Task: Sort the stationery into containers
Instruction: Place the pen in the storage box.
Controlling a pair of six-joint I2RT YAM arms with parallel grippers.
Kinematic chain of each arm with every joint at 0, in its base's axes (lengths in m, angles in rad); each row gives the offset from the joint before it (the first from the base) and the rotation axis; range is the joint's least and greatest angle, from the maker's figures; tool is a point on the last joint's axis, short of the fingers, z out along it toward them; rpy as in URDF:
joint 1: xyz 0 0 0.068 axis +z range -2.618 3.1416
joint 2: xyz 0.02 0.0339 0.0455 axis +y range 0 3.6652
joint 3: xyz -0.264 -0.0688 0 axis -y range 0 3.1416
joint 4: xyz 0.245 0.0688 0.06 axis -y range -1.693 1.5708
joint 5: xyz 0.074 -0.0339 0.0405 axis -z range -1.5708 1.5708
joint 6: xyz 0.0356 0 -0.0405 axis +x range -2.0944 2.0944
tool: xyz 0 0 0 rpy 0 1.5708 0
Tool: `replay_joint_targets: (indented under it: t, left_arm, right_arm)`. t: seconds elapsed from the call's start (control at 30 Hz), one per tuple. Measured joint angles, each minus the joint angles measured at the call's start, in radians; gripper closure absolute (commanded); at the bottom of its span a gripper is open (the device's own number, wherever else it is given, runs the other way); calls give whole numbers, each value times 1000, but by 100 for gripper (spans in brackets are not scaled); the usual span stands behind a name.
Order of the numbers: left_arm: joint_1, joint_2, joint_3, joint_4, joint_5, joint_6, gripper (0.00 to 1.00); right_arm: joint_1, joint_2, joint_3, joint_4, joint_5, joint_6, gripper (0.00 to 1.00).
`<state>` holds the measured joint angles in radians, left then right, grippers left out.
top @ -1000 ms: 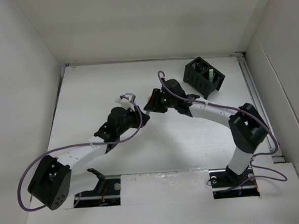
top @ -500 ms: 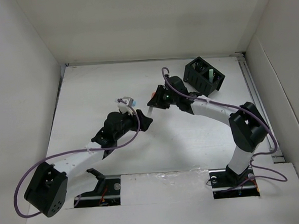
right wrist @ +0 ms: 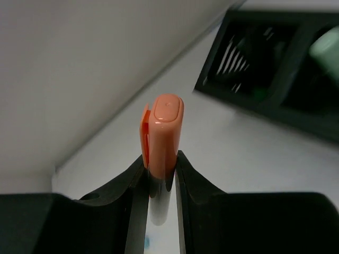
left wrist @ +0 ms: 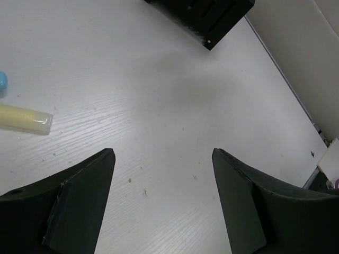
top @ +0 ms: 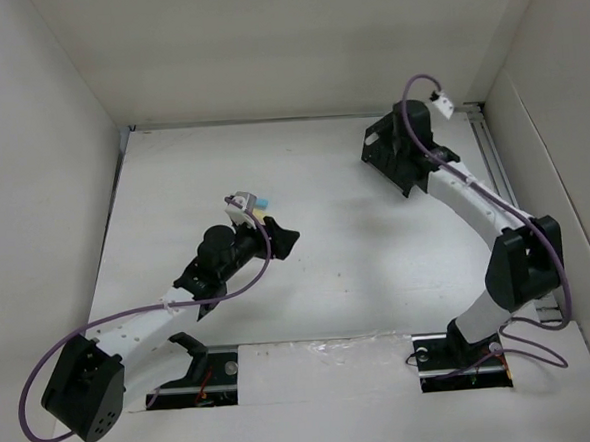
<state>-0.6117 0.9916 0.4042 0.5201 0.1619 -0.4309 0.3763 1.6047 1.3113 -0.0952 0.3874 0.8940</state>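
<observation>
Right tool clamped on an orange highlighter, mesh organizer just ahead.

Through my right wrist camera I see the right tool [right wrist: 160, 163] gripping an orange highlighter [right wrist: 165, 124]. Its two black fingers [right wrist: 193, 182] press either side of the pale barrel, and the orange cap with its clip stands clear above them. Beyond, at upper right, the black mesh organizer [right wrist: 249, 99] sits on the white table [right wrist: 238, 153], and a blurred pale green marker [right wrist: 329, 46] shows in its right-hand compartment. A plain white wall [right wrist: 79, 69] fills the left.

organizer [left wrist: 205, 14] back right; markers [top: 260, 204] mid-left (well apart)
</observation>
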Motion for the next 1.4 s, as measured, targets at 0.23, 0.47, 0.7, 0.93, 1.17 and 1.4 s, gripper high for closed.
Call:
replay_joint_targets:
  t: [0.23, 0.47, 0.7, 0.93, 1.17, 1.4]
  left_arm:
    - [0, 2, 0, -19, 0, -8, 29]
    - [0, 2, 0, -29, -2, -15, 31]
    - [0, 13, 10, -97, -91, -37, 35]
    - [0, 29, 18, -136, -135, -48, 35]
    - [0, 52, 37, -172, -189, -53, 36]
    - [0, 103, 70, -224, -272, -69, 39]
  right_arm:
    - [-209, 13, 81, -44, 211, 4, 99]
    - [-233, 118, 169, -118, 363, -13, 99]
    - [-217, 203, 169, -172, 446, -32, 99]
    - [-191, 224, 164, -191, 481, -35, 81]
    - [-137, 247, 165, -212, 526, -34, 47]
    - [-98, 245, 167, -222, 548, -35, 37]
